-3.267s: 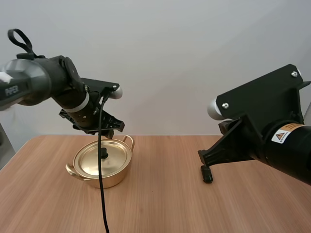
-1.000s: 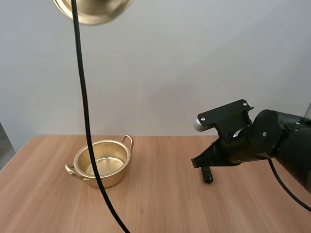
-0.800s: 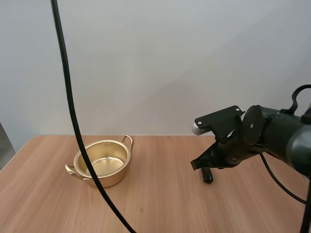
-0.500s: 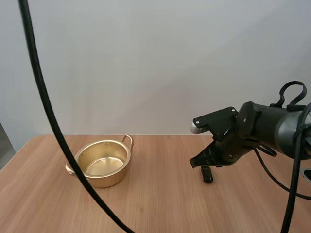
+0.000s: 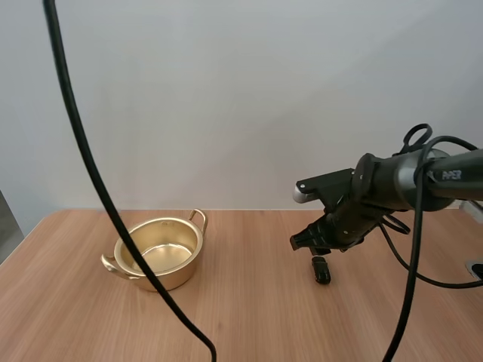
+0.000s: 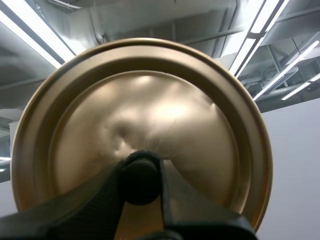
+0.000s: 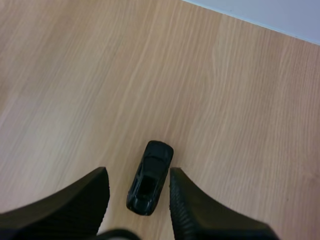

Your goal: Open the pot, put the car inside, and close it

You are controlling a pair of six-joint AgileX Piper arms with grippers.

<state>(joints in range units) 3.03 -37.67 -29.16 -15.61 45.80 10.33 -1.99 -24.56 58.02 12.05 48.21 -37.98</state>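
The gold pot (image 5: 158,253) stands open on the left of the wooden table (image 5: 249,317), with nothing inside it. Its gold lid (image 6: 150,115) is up in the air, and my left gripper (image 6: 141,181) is shut on the lid's black knob (image 6: 140,176). A small black toy car (image 5: 321,270) lies on the table to the right of the middle. My right gripper (image 5: 308,243) hangs just above it. In the right wrist view my right gripper (image 7: 138,175) stands open, one finger on each side of the car (image 7: 150,177), still above it.
Bare wood lies between the pot and the car. The table's back edge runs close behind both.
The left arm lifted the lid off the pot and up out of the high view. The right arm drew back and lowered over the car, and its fingers opened.
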